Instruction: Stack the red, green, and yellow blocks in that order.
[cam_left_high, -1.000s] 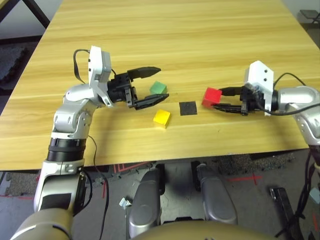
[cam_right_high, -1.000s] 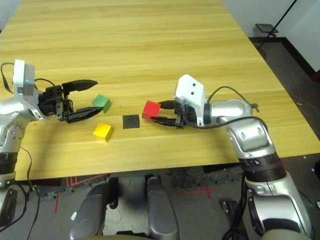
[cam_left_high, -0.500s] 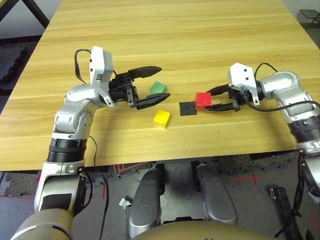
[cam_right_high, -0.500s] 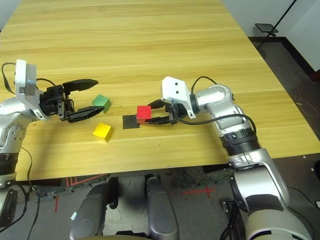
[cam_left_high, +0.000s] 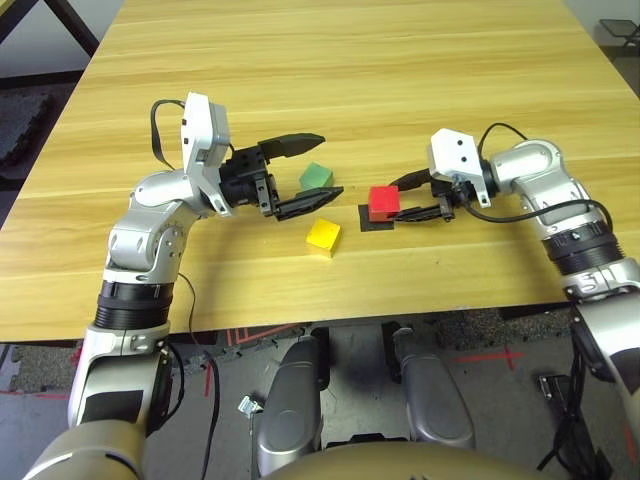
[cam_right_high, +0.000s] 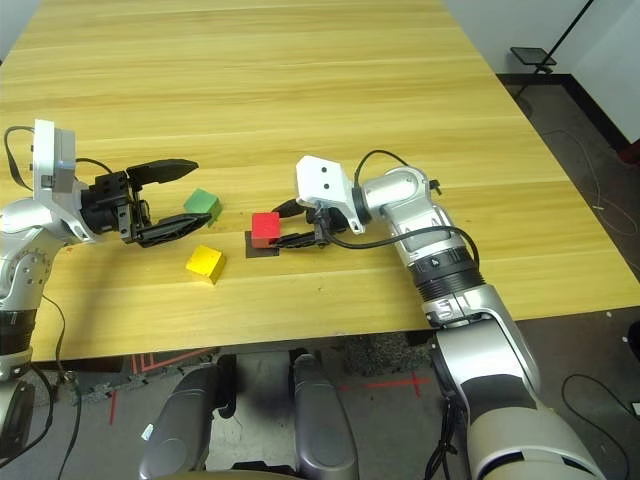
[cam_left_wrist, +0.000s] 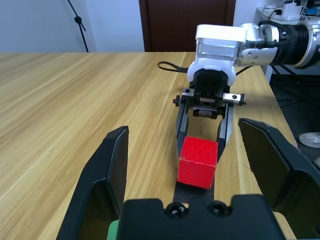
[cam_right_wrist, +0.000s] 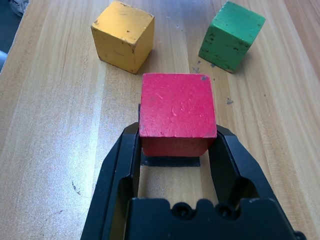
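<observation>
My right gripper is shut on the red block, holding it by two sides over the flat black square patch. I cannot tell whether the block touches the patch. The green block lies on the table to the left of it, between the spread fingers of my open left gripper, which grips nothing. The yellow block sits nearer the front edge, just outside the left gripper's nearer finger. In the right wrist view the red block has the yellow block and the green block beyond it.
The wooden table stretches bare behind the blocks. Its front edge runs a short way in front of the yellow block. Cables loop off both wrists.
My right gripper has carried the red block leftward from the right side of the table to the black patch. The left arm and the green and yellow blocks have stayed put.
</observation>
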